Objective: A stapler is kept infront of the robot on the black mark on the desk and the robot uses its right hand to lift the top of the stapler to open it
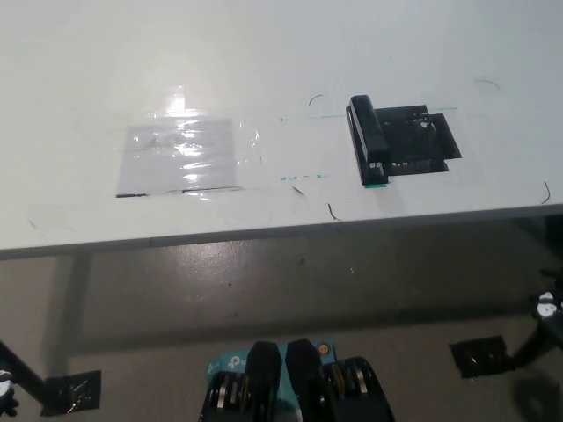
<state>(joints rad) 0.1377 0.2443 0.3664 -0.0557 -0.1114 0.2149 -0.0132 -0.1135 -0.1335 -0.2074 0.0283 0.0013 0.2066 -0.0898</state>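
Stapler: the black stapler (pixel 369 141) lies flat and closed on the white tabletop (pixel 264 61), right of centre, long axis running away from the near edge.
Black mark: the black mark (pixel 422 141) sits just right of the stapler, touching its side.
Taped sheet: a glossy clear sheet (pixel 180 158) is taped down well to the left.
Right hand: only a dark sliver (pixel 549 308) shows at the right edge below the tabletop; finger state cannot be told.
Left hand: a white scrap (pixel 5 391) shows at lower left; finger state cannot be told.
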